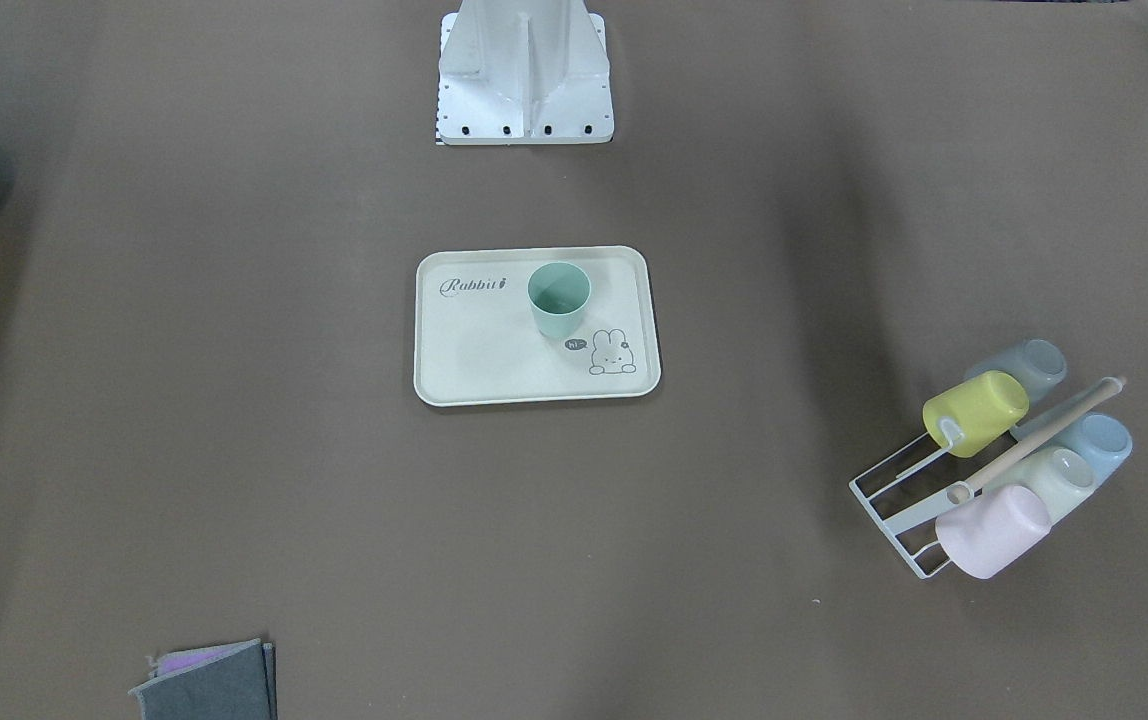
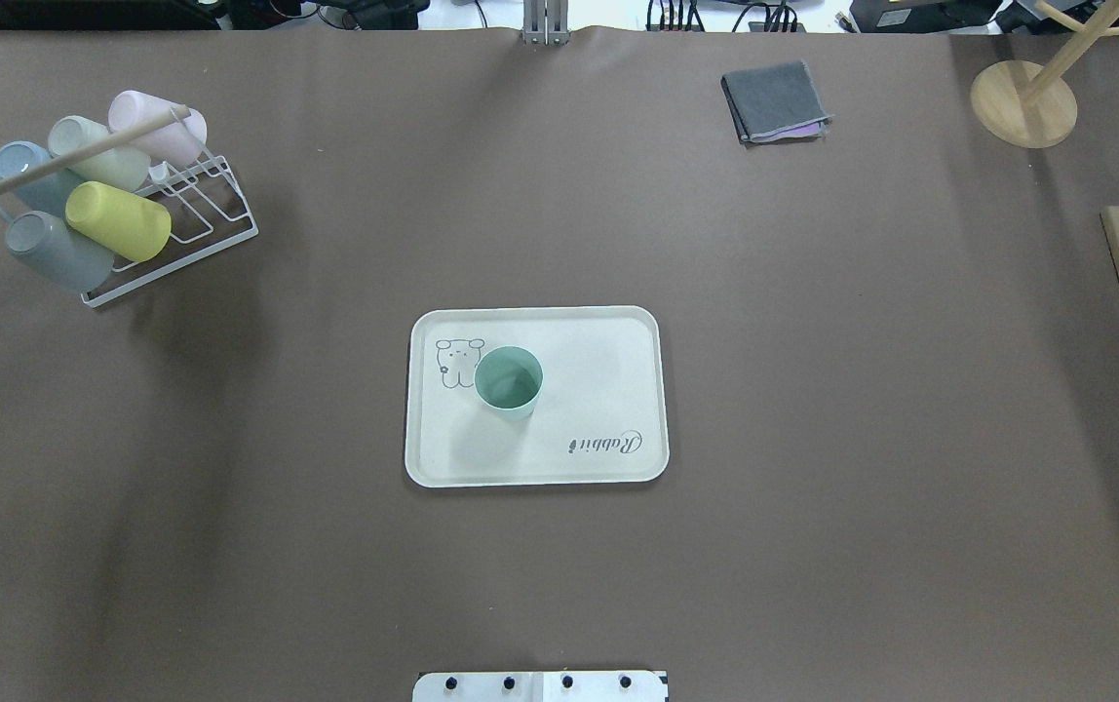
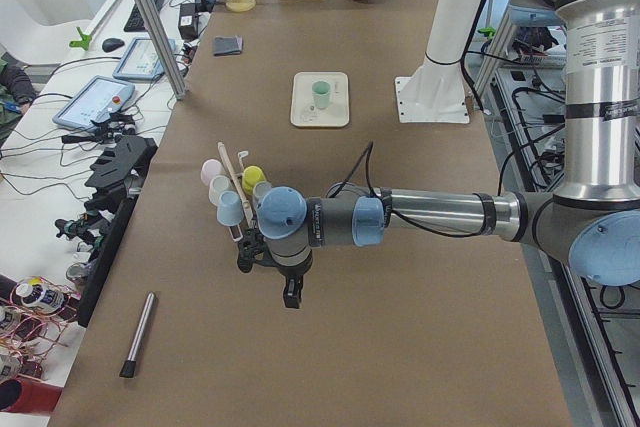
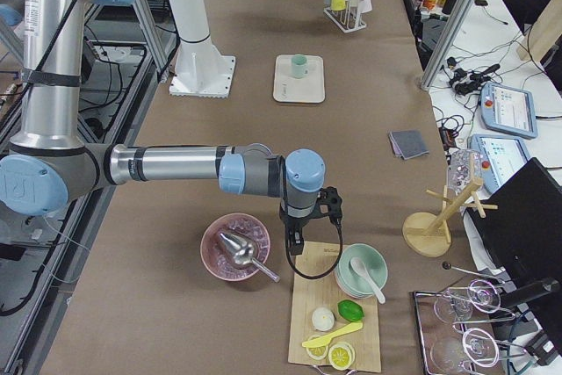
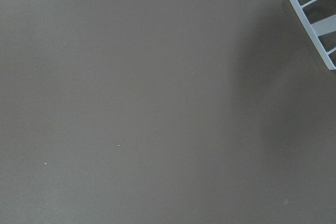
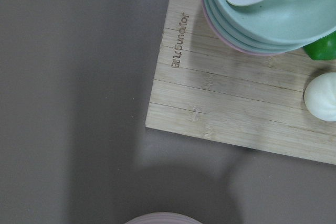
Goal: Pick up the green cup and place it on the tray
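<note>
Can see the green cup (image 1: 559, 298) standing upright, mouth up, on the tray (image 1: 474, 350) at the middle of the front-facing view. Sits in the tray's upper right part there, just right of the "Rabbit" script and just above the bunny drawing. Touched by nothing, and well apart from both arms.

At the upper left of the overhead view, notice a white wire rack (image 2: 174, 265) carrying pastel cups upside down, a yellow cup (image 2: 118, 220) among them, under a slanted wooden rod (image 2: 82, 154). Near the top right of the same view, a folded grey cloth (image 2: 776, 100).

Find the left end effector (image 3: 291, 295) only in the exterior left view, lower centre of the frame, pointing down over the bare brown table (image 3: 400, 357), just below the rack. Cannot tell its state, spread or pressed together. From its wrist view, only table and a rack corner at the upper right.

Find the right end effector (image 4: 294, 245) only in the exterior right view, lower centre, pointing down at the near corner of a wooden board (image 4: 338, 313), between a pink bowl (image 4: 235, 246) on its left and stacked bowls (image 4: 360, 271) on its right. Cannot tell its state either.
</note>
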`<move>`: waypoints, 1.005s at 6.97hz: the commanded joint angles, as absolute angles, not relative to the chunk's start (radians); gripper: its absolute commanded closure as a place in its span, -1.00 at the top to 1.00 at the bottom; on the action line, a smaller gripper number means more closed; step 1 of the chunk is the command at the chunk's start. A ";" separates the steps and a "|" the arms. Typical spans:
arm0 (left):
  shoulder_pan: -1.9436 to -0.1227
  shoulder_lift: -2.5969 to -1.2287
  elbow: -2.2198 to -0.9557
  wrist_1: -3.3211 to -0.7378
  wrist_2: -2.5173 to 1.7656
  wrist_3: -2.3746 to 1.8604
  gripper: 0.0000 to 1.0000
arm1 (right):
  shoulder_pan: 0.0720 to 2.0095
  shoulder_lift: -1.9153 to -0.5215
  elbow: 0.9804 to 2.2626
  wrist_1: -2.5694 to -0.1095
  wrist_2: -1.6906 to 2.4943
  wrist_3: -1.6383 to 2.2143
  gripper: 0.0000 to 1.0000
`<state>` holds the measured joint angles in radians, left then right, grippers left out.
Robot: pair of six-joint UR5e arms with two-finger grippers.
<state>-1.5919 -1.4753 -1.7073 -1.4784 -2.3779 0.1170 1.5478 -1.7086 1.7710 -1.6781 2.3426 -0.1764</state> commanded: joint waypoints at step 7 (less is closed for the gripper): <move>-1.612 -1.477 -1.698 -1.499 -2.359 0.112 0.97 | 1.548 -1.709 1.770 -1.678 2.342 -0.178 1.00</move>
